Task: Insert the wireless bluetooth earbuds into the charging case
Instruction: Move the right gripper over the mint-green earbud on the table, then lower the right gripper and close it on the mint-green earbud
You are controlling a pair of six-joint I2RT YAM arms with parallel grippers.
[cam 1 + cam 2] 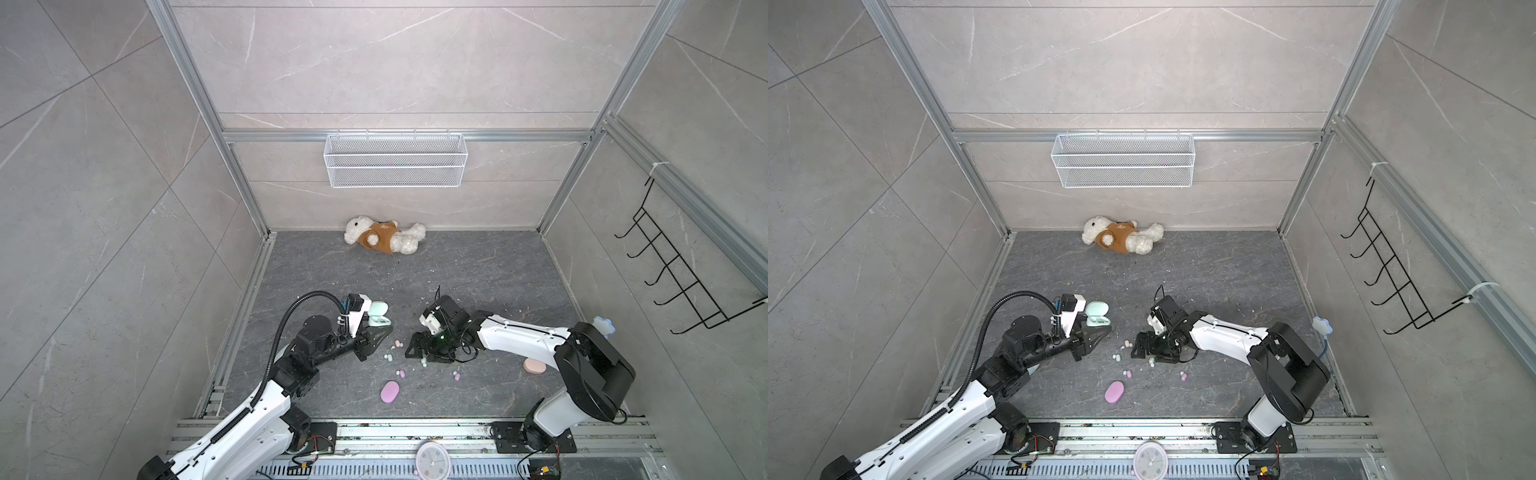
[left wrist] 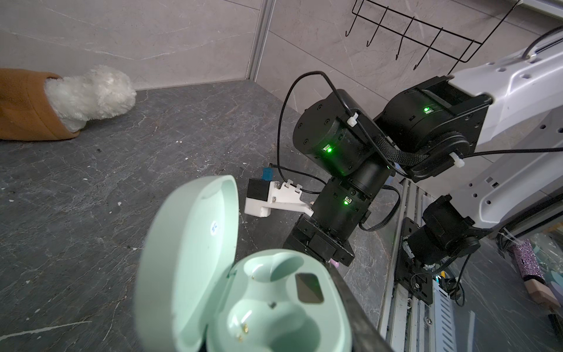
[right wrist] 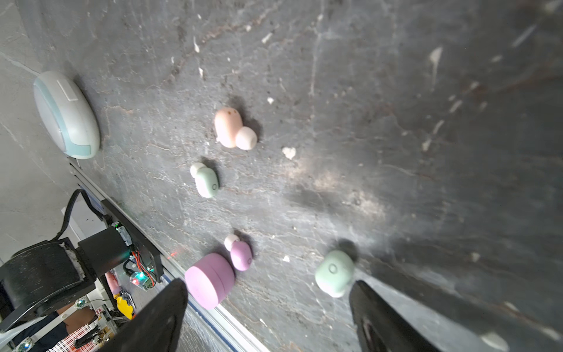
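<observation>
Mint-green matt plastic makes up the charging case [image 2: 274, 304]. It stands open, with the lid [image 2: 195, 243] hinged back. Two moulded wells with small gold contacts lie bare, and a dark glossy panel sits beside them.

Writing: a small blue-and-white mark inside the lid is too small to read.

The left gripper [image 1: 381, 329] is pressed together on the base of the case. One dark finger [image 2: 355, 307] lies along its side. The case is held left of the middle of the dark stone-patterned surface [image 1: 478, 282]; whether it touches the surface cannot be told.

The earbuds are pastel and bean-shaped, each with a pale rounded tip, and some show a tiny ring mark. They lie loose between the middle of the surface and its front edge.
- A peach earbud [image 3: 227, 126] and a mint earbud [image 3: 207, 182] lie apart from each other.
- A lilac earbud [image 3: 241, 255] lies just beside the closed lilac case [image 3: 208, 280].
- A second mint earbud [image 3: 333, 272] lies just beside one finger of the right gripper [image 3: 268, 286], whose jaws stand spread wide. Contact cannot be told.
- A second lilac earbud [image 1: 456, 376] lies further toward the right edge.

A peach case [image 1: 534, 365] lies nearer the right edge, partly hidden behind the right arm.
</observation>
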